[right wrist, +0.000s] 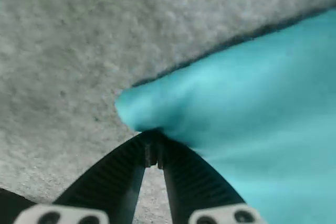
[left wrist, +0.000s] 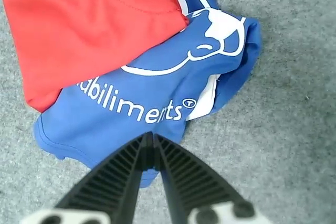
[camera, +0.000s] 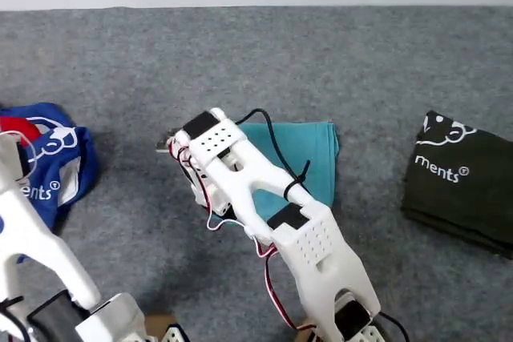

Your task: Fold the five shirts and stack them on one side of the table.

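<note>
In the middle of the grey counter [camera: 361, 62], the right gripper [right wrist: 152, 153] has its jaws clamped on a corner of the teal shirt [camera: 317, 150]. At the left, the left gripper [left wrist: 152, 142], jaws together, hangs over the blue shirt [left wrist: 131, 114], which lies partly under a red shirt [left wrist: 89, 24]. A dark shirt [camera: 465, 182] lies at the right.

A central shirt [camera: 309, 158] lies between a folded shirt [camera: 465, 186] far right and two overlapping shirts [camera: 56, 162] far left

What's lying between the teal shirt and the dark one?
Nothing but bare grey table separates the teal shirt and dark shirt, in the high view.
</note>
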Tool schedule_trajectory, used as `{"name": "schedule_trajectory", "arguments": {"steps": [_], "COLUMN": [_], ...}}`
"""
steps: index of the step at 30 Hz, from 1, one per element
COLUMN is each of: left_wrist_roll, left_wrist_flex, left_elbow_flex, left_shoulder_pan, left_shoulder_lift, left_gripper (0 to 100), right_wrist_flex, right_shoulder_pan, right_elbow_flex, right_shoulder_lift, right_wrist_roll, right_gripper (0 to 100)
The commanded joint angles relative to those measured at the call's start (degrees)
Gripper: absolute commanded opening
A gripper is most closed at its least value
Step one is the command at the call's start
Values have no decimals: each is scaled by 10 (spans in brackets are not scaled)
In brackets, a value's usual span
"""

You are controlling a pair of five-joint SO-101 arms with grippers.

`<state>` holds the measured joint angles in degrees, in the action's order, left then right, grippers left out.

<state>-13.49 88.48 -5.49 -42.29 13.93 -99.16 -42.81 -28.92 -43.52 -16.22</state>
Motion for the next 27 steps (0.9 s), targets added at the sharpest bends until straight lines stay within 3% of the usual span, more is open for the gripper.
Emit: {"name": "schedule_trajectory", "arguments": {"steps": [1,10,18,25,27], "left_wrist_roll": [4,4,4,4,4], "left_wrist_flex": [-7,-6,30,34,34], "left_elbow_flex": [7,6,11,8,8], "left_shoulder_pan": [-4,-4,0,1,1], "left_shoulder_lift": [20,20,42,109,113], "left_gripper": [5,5,5,5,5], "right_wrist_flex": [-7,-38,-38,-34,-14], "right_shoulder_pan": [-4,29,117,207,225], "right_elbow_flex": [-55,-108,9,63,62], "right_shoulder_lift": [22,152,263,281,266], "right_wrist_roll": [1,1,62,192,219], "right_gripper": [10,9,20,244,266]}}
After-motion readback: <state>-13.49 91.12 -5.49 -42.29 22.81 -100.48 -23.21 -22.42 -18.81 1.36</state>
